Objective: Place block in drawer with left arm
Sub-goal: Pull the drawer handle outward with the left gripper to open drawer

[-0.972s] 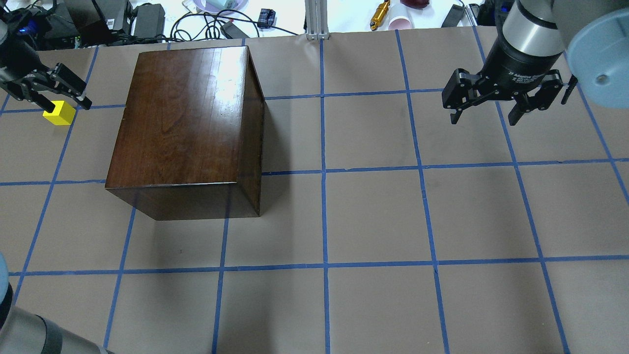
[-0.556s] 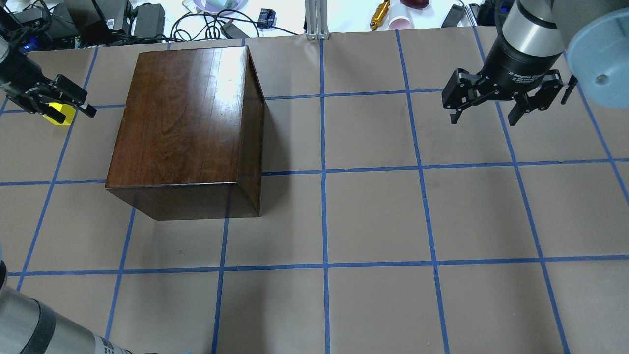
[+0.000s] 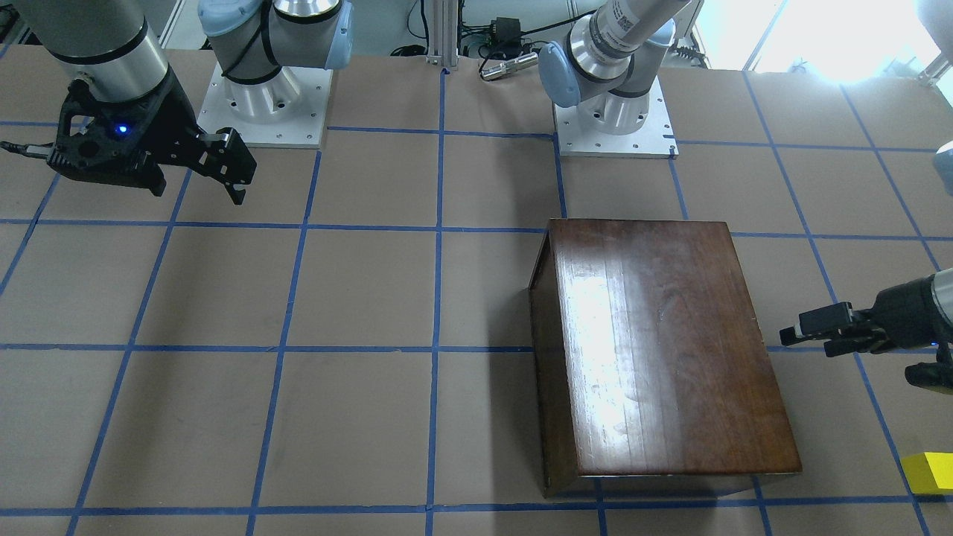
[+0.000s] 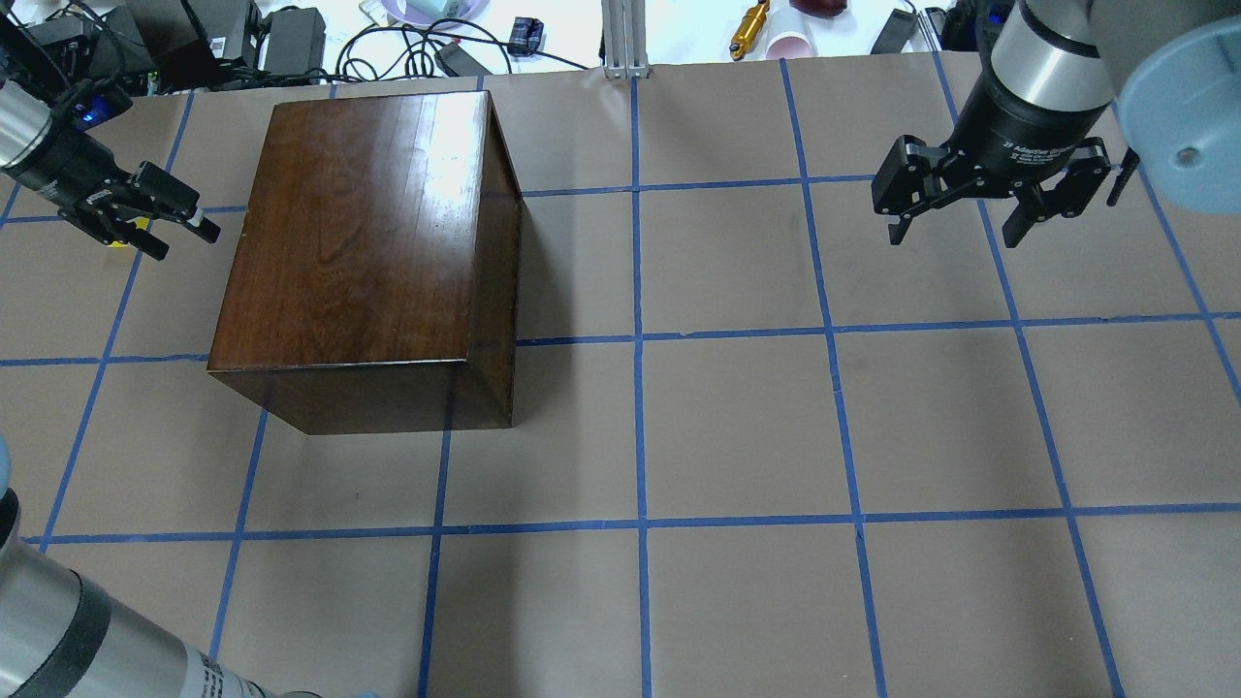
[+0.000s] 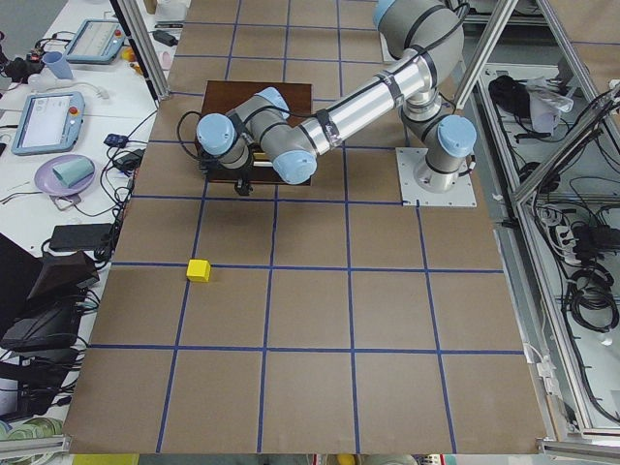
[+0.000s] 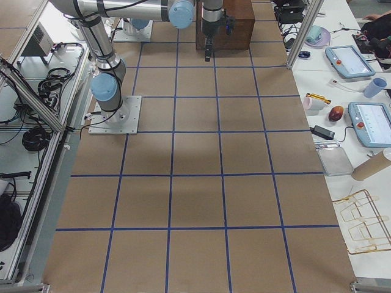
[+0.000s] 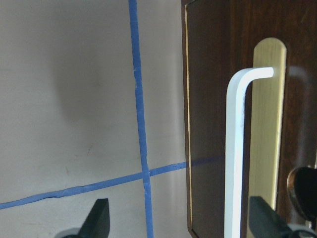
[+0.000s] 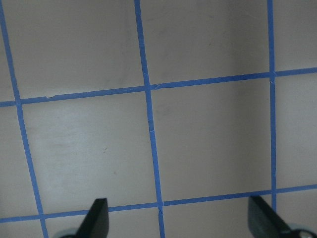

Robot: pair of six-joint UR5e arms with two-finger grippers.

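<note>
The yellow block (image 3: 929, 473) lies on the table, left of the dark wooden box (image 4: 368, 223) in the overhead view; there only a sliver of it shows behind my left gripper (image 4: 184, 242). It also shows in the exterior left view (image 5: 199, 270). The left gripper is open and empty, close to the box's left face and apart from the block. The left wrist view shows the drawer front (image 7: 208, 99), shut, with a white handle (image 7: 233, 148) on a brass plate, between my open fingertips (image 7: 99, 223). My right gripper (image 4: 955, 237) is open and empty at the far right.
Blue tape lines grid the brown table cover (image 4: 737, 427). Cables, chargers and small items lie beyond the far table edge (image 4: 407, 39). The two arm bases (image 3: 260, 97) stand at the robot's side of the table.
My left gripper has moved down, still open. The block stays in place on the table. The right arm has not moved.
</note>
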